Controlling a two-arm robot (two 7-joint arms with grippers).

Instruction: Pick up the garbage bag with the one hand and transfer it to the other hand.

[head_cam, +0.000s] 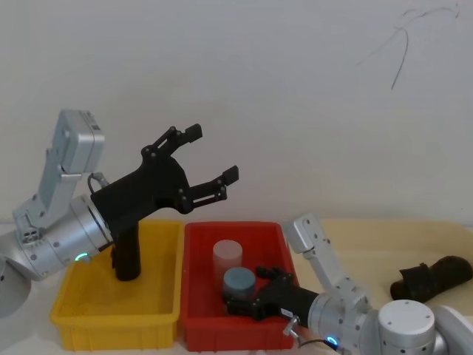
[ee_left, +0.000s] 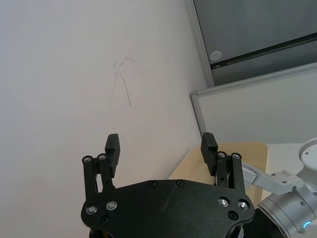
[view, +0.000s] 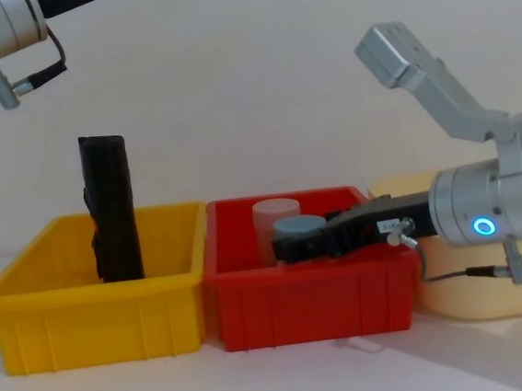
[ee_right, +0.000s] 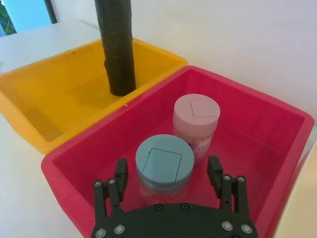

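The garbage bag [head_cam: 126, 259], a black crinkled roll, stands upright in the yellow bin [head_cam: 74, 310] and rises above its rim; it also appears in the chest view [view: 112, 210] and the right wrist view [ee_right: 118, 44]. My left gripper [head_cam: 212, 153] is raised high above that bin, open and empty [ee_left: 160, 146], pointing toward the wall. My right gripper [head_cam: 251, 290] is low inside the red bin [head_cam: 222, 329], open, with a blue-capped jar [ee_right: 164, 158] between its fingers but apart from them [ee_right: 167, 168].
A pink-capped jar [ee_right: 196, 114] stands just behind the blue-capped one in the red bin [view: 307, 293]. A black lumpy object [head_cam: 432, 276] lies in the beige bin [head_cam: 369, 237] at the far right. The yellow and red bins sit side by side, touching.
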